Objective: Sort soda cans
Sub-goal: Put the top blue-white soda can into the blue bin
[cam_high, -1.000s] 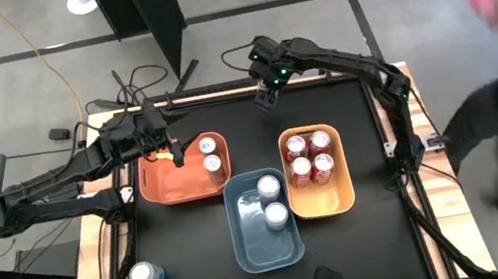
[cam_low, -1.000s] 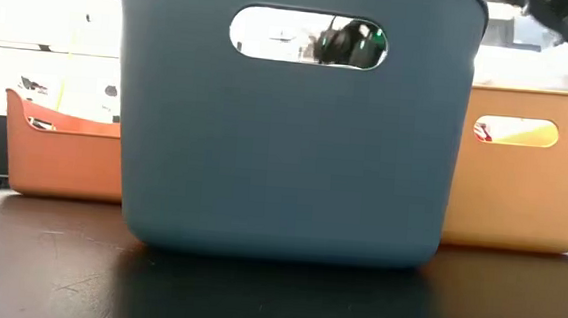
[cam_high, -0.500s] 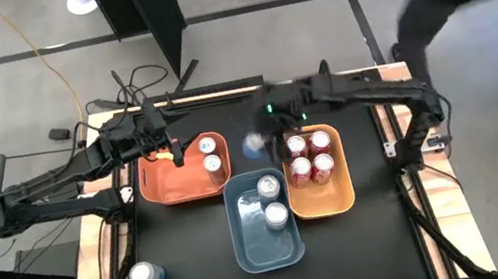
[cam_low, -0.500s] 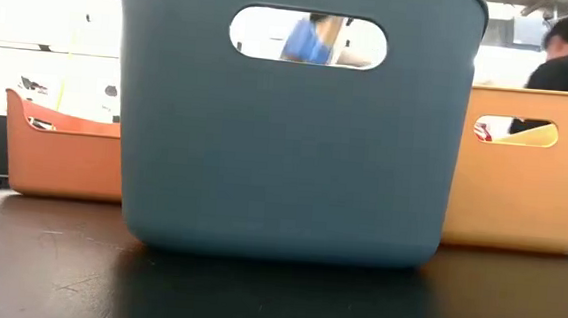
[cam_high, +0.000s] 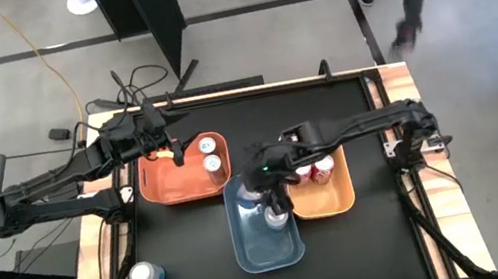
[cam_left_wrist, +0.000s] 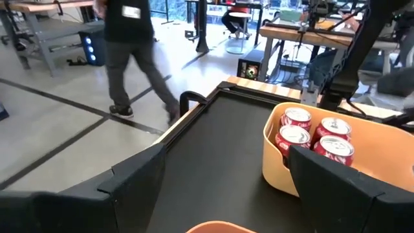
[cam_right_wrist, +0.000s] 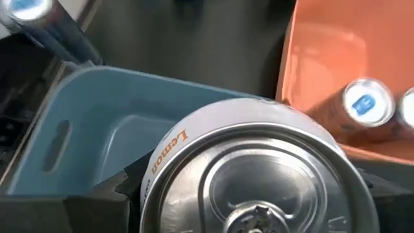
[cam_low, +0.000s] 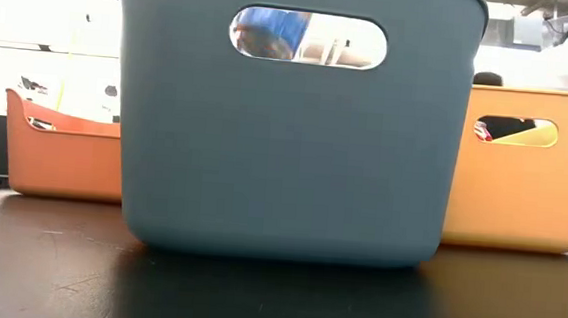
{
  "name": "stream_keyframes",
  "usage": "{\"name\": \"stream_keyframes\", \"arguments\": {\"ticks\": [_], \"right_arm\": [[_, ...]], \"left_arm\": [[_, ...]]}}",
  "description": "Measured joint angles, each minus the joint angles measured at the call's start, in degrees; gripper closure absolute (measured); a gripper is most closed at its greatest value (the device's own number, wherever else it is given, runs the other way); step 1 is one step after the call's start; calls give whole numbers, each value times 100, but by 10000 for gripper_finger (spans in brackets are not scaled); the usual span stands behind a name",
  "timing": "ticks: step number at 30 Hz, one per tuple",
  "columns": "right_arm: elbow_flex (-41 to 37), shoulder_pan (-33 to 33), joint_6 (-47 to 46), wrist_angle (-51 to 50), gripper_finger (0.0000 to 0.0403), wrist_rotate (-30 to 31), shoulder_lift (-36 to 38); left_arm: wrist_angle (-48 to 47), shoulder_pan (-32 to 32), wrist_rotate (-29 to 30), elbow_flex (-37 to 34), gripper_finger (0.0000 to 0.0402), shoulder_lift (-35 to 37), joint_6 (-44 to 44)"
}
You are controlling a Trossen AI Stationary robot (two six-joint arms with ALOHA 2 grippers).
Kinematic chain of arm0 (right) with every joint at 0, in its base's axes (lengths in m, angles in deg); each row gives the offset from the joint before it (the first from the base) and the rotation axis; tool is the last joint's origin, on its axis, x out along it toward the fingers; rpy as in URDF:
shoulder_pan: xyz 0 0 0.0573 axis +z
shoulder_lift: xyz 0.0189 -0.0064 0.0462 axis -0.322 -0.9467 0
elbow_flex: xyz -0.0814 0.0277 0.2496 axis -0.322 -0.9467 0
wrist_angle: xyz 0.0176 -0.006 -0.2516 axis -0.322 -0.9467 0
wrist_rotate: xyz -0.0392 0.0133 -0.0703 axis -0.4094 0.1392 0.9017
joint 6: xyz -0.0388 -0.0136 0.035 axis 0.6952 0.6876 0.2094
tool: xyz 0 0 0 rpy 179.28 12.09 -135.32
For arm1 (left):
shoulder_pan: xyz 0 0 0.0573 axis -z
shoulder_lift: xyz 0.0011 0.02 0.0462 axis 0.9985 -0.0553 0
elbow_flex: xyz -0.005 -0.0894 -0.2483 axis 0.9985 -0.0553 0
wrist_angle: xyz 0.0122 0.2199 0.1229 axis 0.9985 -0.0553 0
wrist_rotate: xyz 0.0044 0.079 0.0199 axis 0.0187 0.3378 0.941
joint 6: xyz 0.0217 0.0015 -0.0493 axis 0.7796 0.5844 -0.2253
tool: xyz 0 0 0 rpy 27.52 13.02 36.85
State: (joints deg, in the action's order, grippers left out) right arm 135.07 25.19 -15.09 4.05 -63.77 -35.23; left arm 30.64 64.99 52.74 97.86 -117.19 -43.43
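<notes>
Three bins sat on the black table (cam_high: 197, 250). The orange bin (cam_high: 164, 187) on the left held two cans (cam_high: 210, 154) with silver tops against its right wall. The blue bin (cam_high: 266, 243) in the middle held at least one can (cam_high: 275, 218), partly covered by the right arm. The yellow bin (cam_high: 332, 199) on the right held red cans (cam_left_wrist: 315, 134); the overhead view hid most of them under the arm, while the left wrist view showed four red cans packed together at one end.

The right gripper (cam_high: 258, 181) hung over the far end of the blue bin, its fingers clamped on a silver-white can (cam_right_wrist: 255, 175) lettered "Lemon". The right wrist view filled up with that can's top, the blue bin below it and the orange bin with its two cans beyond. The left gripper (cam_high: 174, 144) waited over the far edge of the orange bin with its fingers spread wide and nothing between them.

Three more cans (cam_high: 146, 274) lay loose near the table's front left corner, seen from overhead. The table-level view showed little beyond the blue bin's wall, with a blue shape through its handle slot, too blurred to identify. A person (cam_left_wrist: 132, 52) walked past on the floor beyond the table.
</notes>
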Motion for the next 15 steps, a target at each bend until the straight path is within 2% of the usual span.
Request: {"name": "stream_keyframes", "arguments": {"ticks": [15], "right_arm": [[-4,-167,-148,398,106,20,-1191]], "left_arm": [[-214,2,0,-111,82,-1,-491]]}}
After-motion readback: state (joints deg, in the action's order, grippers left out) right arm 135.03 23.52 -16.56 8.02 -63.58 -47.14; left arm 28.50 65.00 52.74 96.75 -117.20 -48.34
